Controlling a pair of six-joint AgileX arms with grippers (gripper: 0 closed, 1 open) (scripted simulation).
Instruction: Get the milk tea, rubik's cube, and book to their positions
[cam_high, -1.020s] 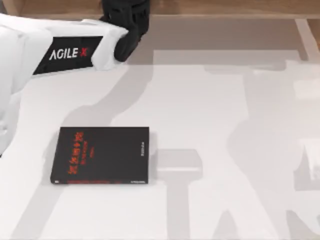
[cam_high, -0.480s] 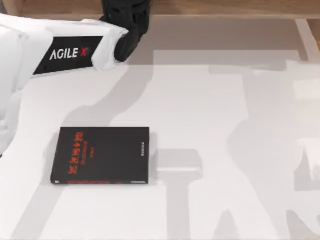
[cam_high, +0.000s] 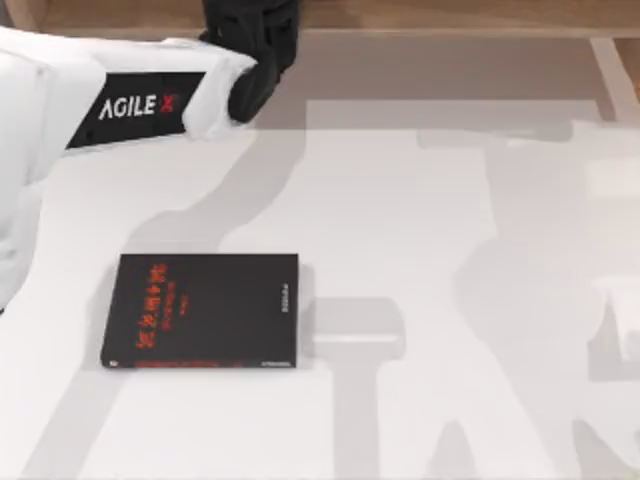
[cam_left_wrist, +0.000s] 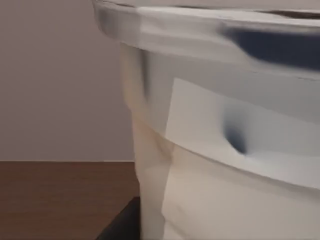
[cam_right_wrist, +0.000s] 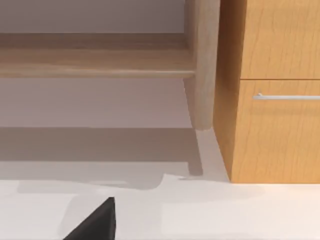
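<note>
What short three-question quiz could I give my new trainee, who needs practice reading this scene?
1. True or false: the black book lies flat on the table.
2. Which side of the table holds the book: A left, B right?
3. What fills the left wrist view, close up?

Key: 1 true. 2 A. 3 the milk tea cup.
</note>
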